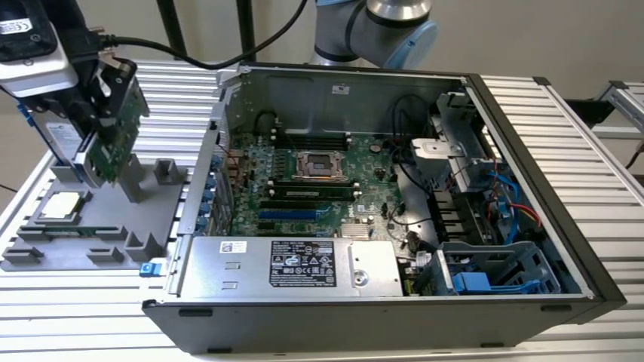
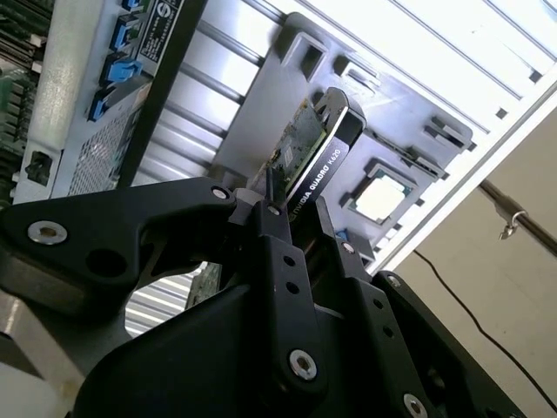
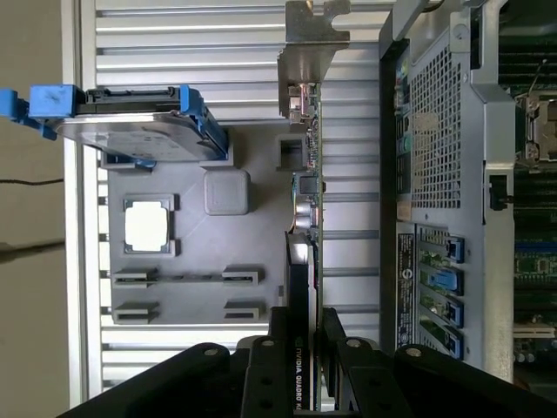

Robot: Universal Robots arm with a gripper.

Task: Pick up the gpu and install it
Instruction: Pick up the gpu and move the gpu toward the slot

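Two black fingers (image 3: 277,335) of the gripper (image 3: 305,324) clamp narrowly on the gpu (image 3: 306,187), which we see edge-on: thin green card, glossy black shroud, bent silver bracket. It hangs over the matte grey moulded tray (image 3: 196,296), beside the open metal case (image 1: 332,332).

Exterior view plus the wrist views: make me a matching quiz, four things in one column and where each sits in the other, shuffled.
Things:
1. gpu
2. processor chip
3. hard drive
4. power supply

Places:
A. inside the open computer case
B. flat in a square pocket of the grey tray
C. clamped in the gripper
D. standing on edge on the tray, blue clips on it

Pairs: 1-C, 2-B, 3-D, 4-A.
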